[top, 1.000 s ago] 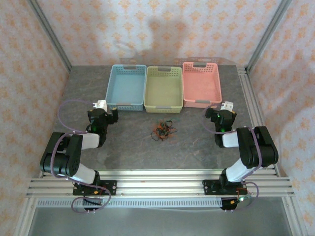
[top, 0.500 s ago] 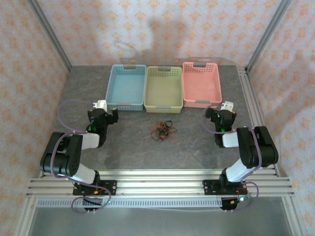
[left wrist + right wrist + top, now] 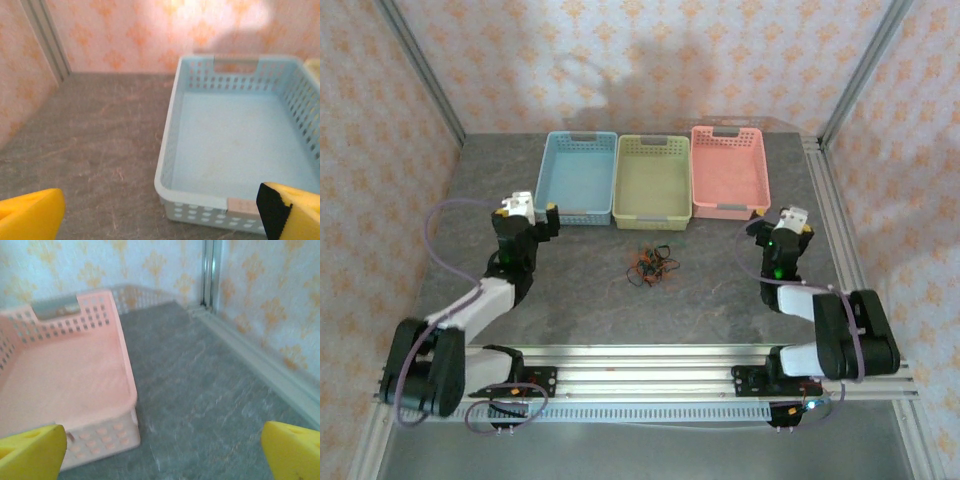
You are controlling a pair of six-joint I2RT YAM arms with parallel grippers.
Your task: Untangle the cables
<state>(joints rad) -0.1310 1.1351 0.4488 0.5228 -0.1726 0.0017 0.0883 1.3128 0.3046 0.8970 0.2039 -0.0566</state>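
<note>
The cables (image 3: 652,266) lie in a small tangle of orange-red and dark wires on the grey table, just in front of the yellow-green basket (image 3: 653,214). My left gripper (image 3: 527,209) hovers left of the tangle by the blue basket's near left corner. It is open, with bare table and the basket corner between its yellow fingertips (image 3: 30,217). Off to the right of the tangle, my right gripper (image 3: 786,220) hangs near the pink basket's front right corner, also open with nothing between its fingertips (image 3: 292,450). Both grippers are well apart from the cables.
Three baskets stand in a row at the back: blue (image 3: 550,190), yellow-green, and pink (image 3: 764,180). The blue basket's rim (image 3: 167,145) and the pink basket's rim (image 3: 127,365) lie close ahead of the wrists. A metal rail (image 3: 825,200) runs along the table's right edge.
Both arms have stretched out, their elbows dropping toward the table's near edge. The left gripper moved a little toward the blue basket, the right a little outward. The cables have not moved.
</note>
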